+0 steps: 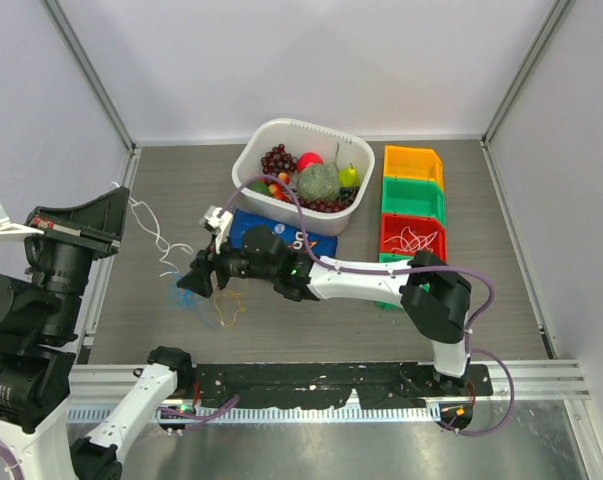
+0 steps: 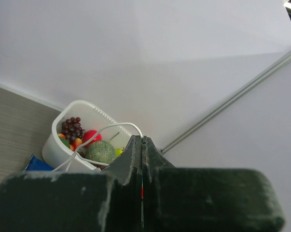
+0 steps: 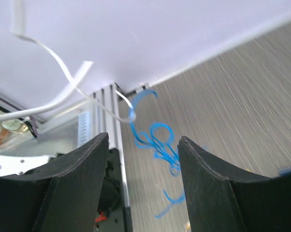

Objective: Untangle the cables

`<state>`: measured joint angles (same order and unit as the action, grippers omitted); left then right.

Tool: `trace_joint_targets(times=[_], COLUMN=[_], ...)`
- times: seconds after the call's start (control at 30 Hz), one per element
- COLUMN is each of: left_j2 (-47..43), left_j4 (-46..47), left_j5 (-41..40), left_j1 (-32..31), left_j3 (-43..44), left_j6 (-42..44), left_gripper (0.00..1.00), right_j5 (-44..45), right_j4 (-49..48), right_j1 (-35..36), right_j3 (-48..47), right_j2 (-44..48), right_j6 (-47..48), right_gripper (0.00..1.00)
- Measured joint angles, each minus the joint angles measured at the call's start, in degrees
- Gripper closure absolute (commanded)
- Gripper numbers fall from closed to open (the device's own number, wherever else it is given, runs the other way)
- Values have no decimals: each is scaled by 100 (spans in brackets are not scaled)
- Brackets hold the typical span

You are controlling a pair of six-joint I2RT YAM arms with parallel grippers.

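Observation:
My left gripper (image 1: 119,206) is raised at the table's left edge, shut on the white cable (image 1: 159,240), which hangs from its tip in the air, clear of the tabletop. In the left wrist view the jaws are pressed together and the white cable (image 2: 117,125) loops out from the left gripper (image 2: 143,139). The right gripper (image 1: 194,283) reaches far left and hovers open just above the blue cable (image 1: 177,296). The blue cable (image 3: 159,143) is falling as a loopy bunch towards the table, just let go by the open fingers of my right gripper (image 3: 143,141). A yellow cable (image 1: 231,307) lies just right of it.
A white tub of fruit (image 1: 273,136) stands at the back, a blue packet (image 1: 277,229) in front of it under the right arm. Yellow (image 1: 413,164), green (image 1: 412,197) and red (image 1: 412,236) bins line the right side, with thin pale cords in the red one. A metal rail (image 1: 99,290) runs along the left edge.

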<state>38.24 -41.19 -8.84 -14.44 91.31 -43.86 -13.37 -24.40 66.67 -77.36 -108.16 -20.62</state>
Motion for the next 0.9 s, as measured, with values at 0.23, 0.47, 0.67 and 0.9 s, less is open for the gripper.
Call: trace_joint_targets(times=[0.23, 0.47, 0.67, 0.9], left_j2=[66, 162, 334, 321], left_j4=[140, 286, 437, 461], left_j5=[164, 372, 398, 407], left_j1=[0, 0, 0, 0], left_j3=[4, 72, 304, 133], left_j6=[-192, -376, -372, -225], left_gripper=[100, 100, 100, 100], right_j5=[-236, 568, 916, 1237], right_j4=[-483, -334, -459, 160], right_j1=[107, 94, 42, 2], right_j3=[-411, -629, -129, 942], right_j2=[-452, -1189, -1276, -743], right_j6=[-46, -367, -673, -590], right_gripper=[48, 93, 73, 50])
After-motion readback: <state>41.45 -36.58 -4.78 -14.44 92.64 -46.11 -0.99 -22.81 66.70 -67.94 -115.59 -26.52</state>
